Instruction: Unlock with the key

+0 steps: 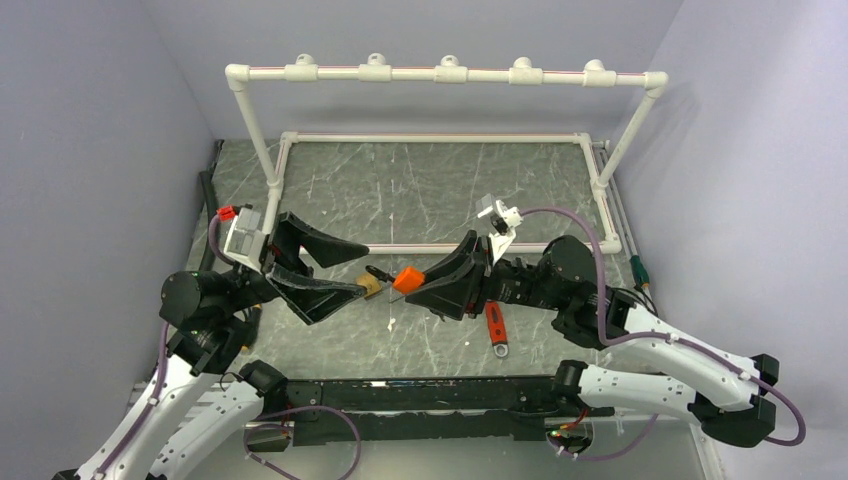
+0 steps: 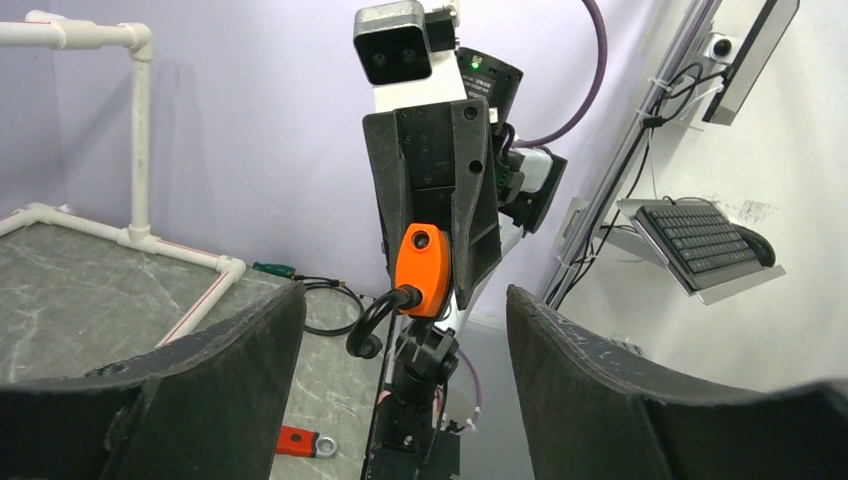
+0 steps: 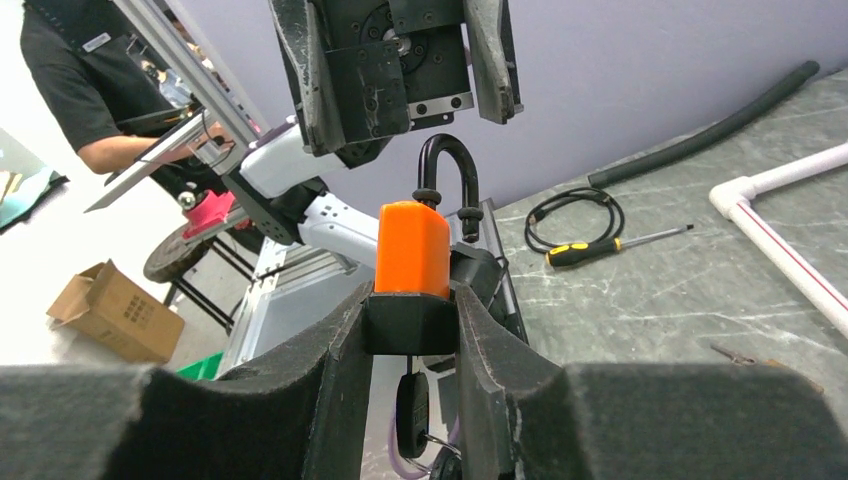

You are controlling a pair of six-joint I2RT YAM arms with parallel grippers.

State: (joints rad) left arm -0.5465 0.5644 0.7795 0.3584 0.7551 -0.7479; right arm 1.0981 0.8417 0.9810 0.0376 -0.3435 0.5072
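Observation:
My right gripper (image 1: 432, 282) is shut on an orange padlock (image 1: 408, 278) with a black base and holds it above the table. In the right wrist view the padlock (image 3: 412, 248) stands between the fingers (image 3: 330, 370). Its black shackle (image 3: 446, 175) points at the left gripper. One shackle leg seems to end free beside the body. A black-headed key (image 3: 412, 410) hangs from the padlock's base. My left gripper (image 1: 362, 270) is open, its fingertips either side of the shackle (image 1: 378, 272). In the left wrist view the padlock (image 2: 422, 268) sits beyond the open fingers (image 2: 230, 380).
A red-handled tool (image 1: 495, 325) lies on the table under the right arm. A small brass-coloured thing (image 1: 371, 286) shows by the left gripper's lower fingertip. A white pipe frame (image 1: 440, 75) stands at the back. A green screwdriver (image 1: 640, 268) lies at the right edge and a black hose (image 1: 207, 200) on the left.

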